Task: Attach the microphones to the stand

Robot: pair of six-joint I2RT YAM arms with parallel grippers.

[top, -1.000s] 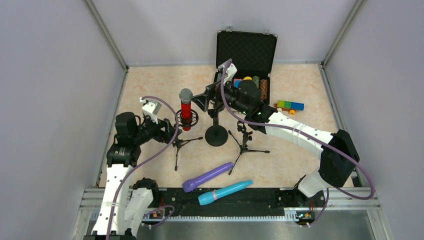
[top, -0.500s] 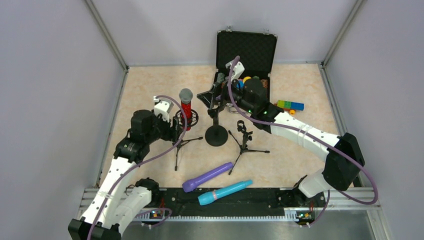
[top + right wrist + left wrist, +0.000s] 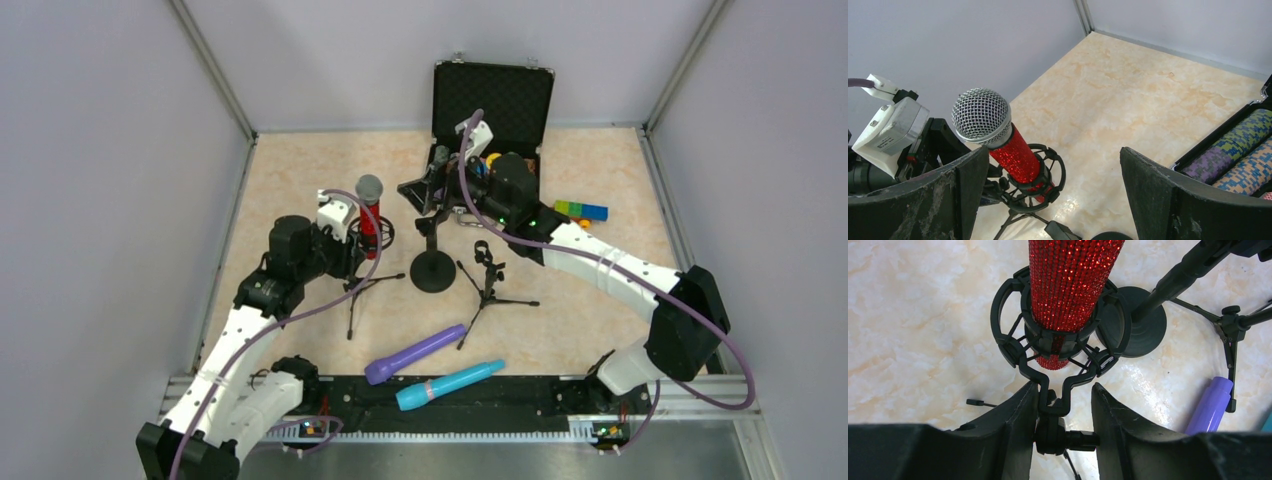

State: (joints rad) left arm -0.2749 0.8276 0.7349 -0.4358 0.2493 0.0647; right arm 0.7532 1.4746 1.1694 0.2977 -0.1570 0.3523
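The glittery red microphone (image 3: 371, 218) stands upright in the shock mount (image 3: 1048, 342) of a tripod stand (image 3: 352, 300), left of centre in the overhead view. The left pincer (image 3: 1063, 390) reaches in low from the left, its fingers (image 3: 1013, 435) drawn narrow on either side of the swivel joint just under the mount. Whether they actually press on it, I cannot tell. The right pincer (image 3: 1053, 155) hangs gaping wide with nothing in it, up by the top of the round-base stand (image 3: 433, 272) at centre. A small tripod stand (image 3: 487, 285) sits just right of that. The purple microphone (image 3: 418, 352) and the turquoise microphone (image 3: 450, 384) lie side by side on the worktop (image 3: 300, 170) at lower centre, apart from every stand. An open black case (image 3: 492, 95) sits at the top.
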